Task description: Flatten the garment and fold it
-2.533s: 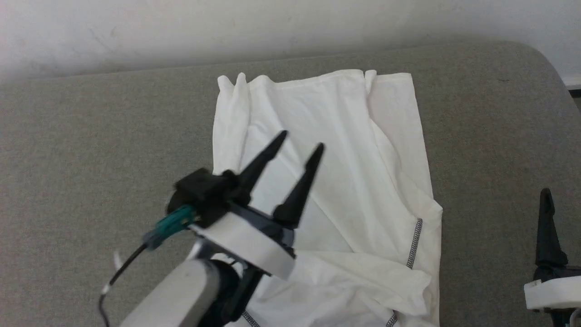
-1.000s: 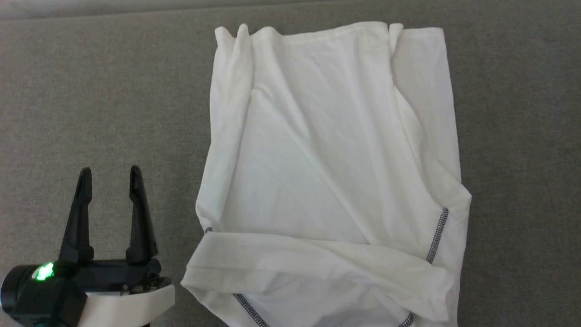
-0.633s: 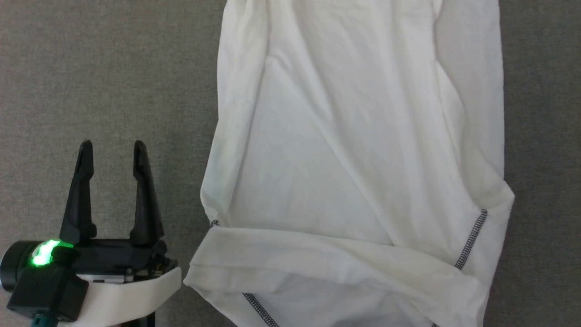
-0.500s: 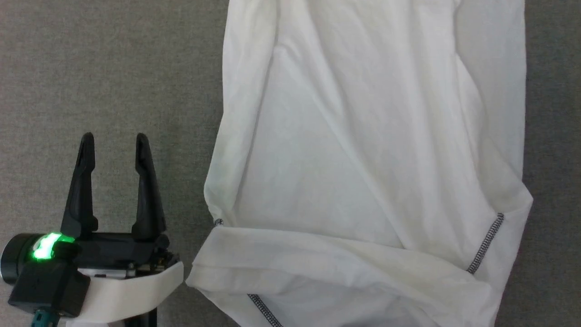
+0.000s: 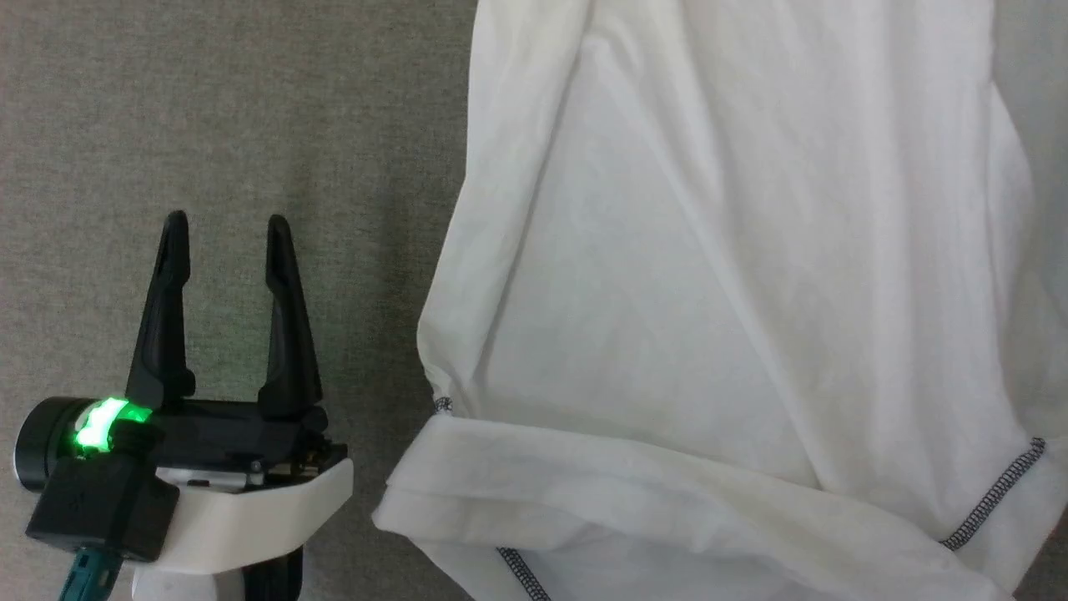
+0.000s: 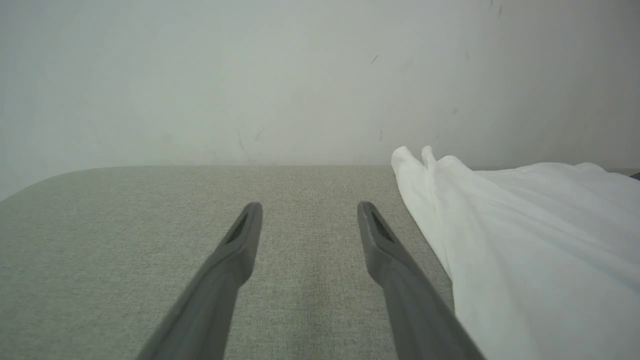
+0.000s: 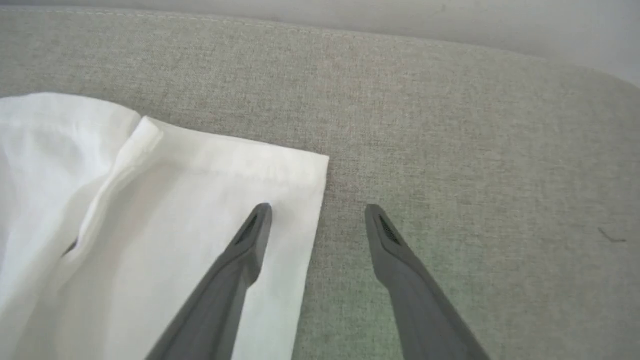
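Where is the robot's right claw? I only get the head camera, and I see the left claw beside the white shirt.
Observer: In its own wrist view the right gripper is open. It straddles the side edge of the garment near a far corner, one finger over cloth and one over the grey surface.
Operator: Is the shirt's far end flat?
Observer: No. In the left wrist view its far left corner stands up in small bunched folds.
Operator: What's past the shirt?
Observer: A pale wall, right behind the surface's far edge.
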